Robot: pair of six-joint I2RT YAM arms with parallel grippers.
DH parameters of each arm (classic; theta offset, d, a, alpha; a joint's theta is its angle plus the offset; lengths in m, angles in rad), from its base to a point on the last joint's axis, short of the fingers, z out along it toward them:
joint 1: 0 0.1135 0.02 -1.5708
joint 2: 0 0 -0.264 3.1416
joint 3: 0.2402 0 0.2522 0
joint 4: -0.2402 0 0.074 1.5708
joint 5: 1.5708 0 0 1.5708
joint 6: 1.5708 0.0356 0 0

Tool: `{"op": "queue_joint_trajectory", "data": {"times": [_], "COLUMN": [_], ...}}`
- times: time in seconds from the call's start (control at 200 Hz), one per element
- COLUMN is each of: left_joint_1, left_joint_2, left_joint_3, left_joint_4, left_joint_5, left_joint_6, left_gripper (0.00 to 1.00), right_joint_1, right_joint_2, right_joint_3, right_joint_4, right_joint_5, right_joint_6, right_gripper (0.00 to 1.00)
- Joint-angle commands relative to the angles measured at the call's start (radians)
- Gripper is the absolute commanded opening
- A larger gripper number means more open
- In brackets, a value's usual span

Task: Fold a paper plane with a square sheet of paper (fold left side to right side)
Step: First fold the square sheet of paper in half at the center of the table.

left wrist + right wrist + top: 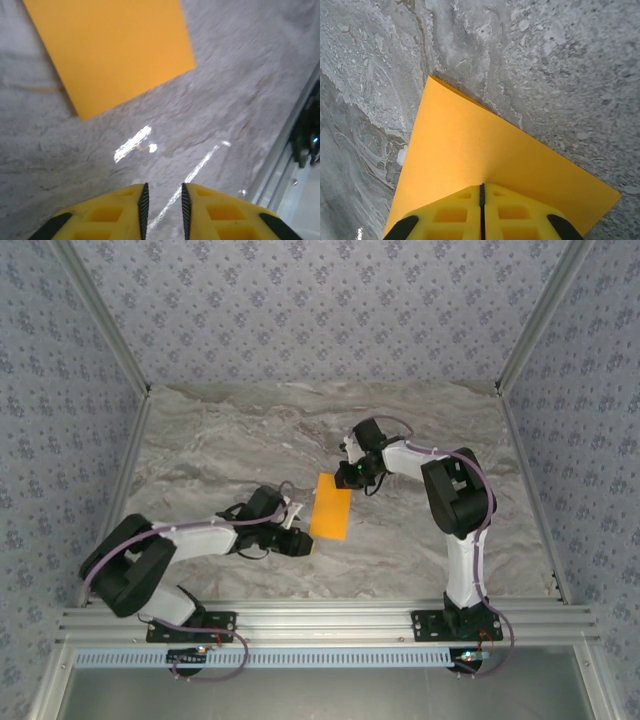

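Observation:
The square sheet of paper (331, 507) lies on the marble table as a narrow orange-yellow rectangle, its long side running away from the arms. My left gripper (303, 537) hovers low just left of its near end. In the left wrist view that gripper (162, 192) is open, with bare table between the pads, and the paper (115, 50) is ahead of it, apart from the fingers. My right gripper (350, 477) is at the paper's far right corner. In the right wrist view it (481, 186) is shut, its tips down over the paper's (470, 155) flat surface.
A grey marble tabletop (250, 440) is boxed in by aluminium rails (330, 620) at the near edge and posts at the sides, with patterned walls behind. The near rail (285, 150) shows at the right of the left wrist view.

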Motion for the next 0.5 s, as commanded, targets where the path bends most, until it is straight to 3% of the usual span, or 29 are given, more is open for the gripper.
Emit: {"op": "queue_joint_trajectory", "data": {"times": [0.0,0.155,0.3,0.495], "left_joint_1": [0.051,0.164,0.179,0.179], "left_joint_2": [-0.108,-0.097,0.044,0.289], "left_joint_3": [0.027,0.108,0.235,0.413], "left_joint_4": [0.0,0.013,0.03,0.012], "left_joint_5": [-0.041,-0.037,0.01,0.022], "left_joint_6": [-0.043,-0.073,-0.058,-0.024], "left_gripper": [0.31,0.37,0.35,0.29], "right_joint_1": [-0.007,-0.007,-0.015,-0.063], "right_joint_2": [-0.076,-0.238,-0.42,-0.623], "right_joint_3": [0.008,-0.046,-0.22,-0.493], "right_joint_4": [-0.011,-0.034,-0.007,0.129], "right_joint_5": [0.031,0.133,0.213,0.145], "right_joint_6": [-0.047,-0.059,-0.013,0.133], "right_gripper": [0.09,0.29,0.45,0.6]}}
